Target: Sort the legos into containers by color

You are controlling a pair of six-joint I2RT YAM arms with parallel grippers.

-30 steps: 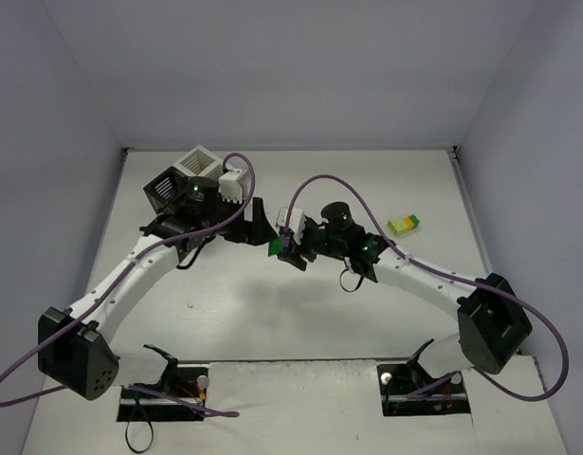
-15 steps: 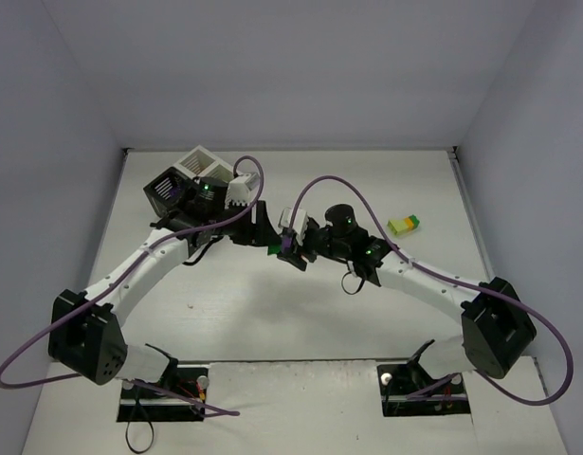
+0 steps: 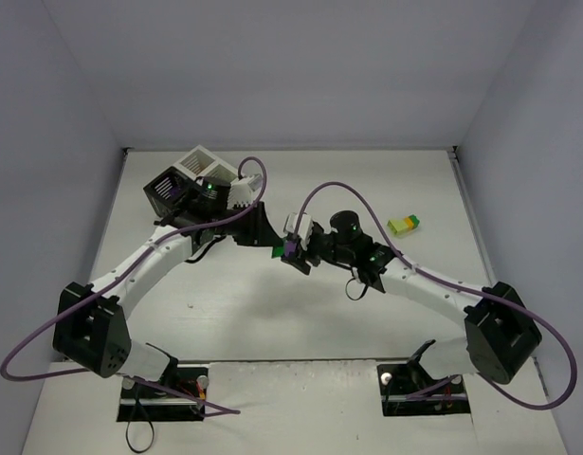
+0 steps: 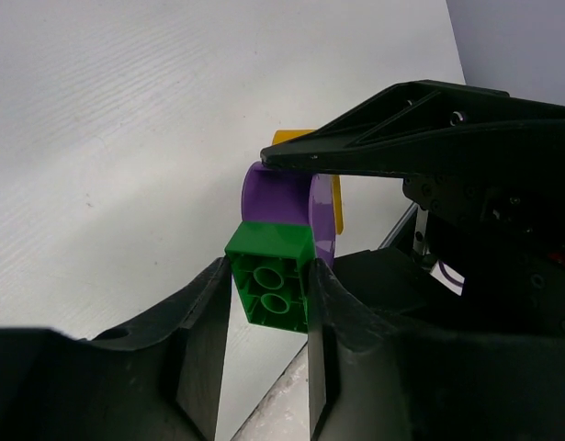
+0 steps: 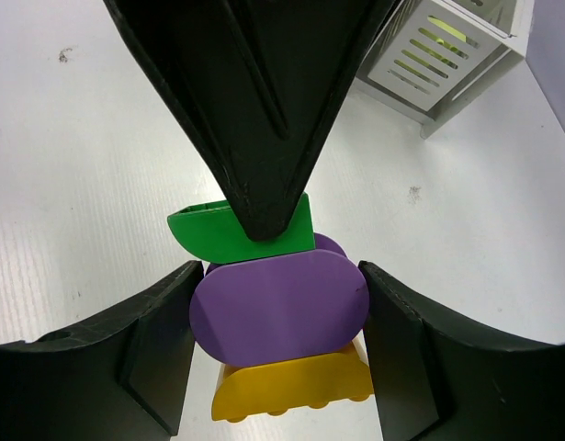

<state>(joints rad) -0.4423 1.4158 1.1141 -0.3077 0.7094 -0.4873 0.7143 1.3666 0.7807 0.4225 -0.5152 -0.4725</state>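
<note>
Green brick [image 4: 271, 276]: gripped on two sides by the left gripper [image 4: 270, 303], jaws narrow around it. It hangs over the middle of the table [image 3: 272, 322], stuck to a purple brick [image 5: 277, 308].
Purple brick: held across its width by the right gripper [image 5: 277, 317], jaws at a middling spread. A yellow brick [image 5: 291, 390] is attached on its other side.
Double hold: probably one arm anchors the stack while the other pulls the green piece off, since each colour needs its own bin.
Loose bricks [image 3: 404, 225]: a lime and yellow pair at 2 o'clock from the stack, well apart from both arms.
Bins [image 3: 198, 159]: black and white cluster at 10 o'clock, far left. Something lime shows through a white bin's slats.
</note>
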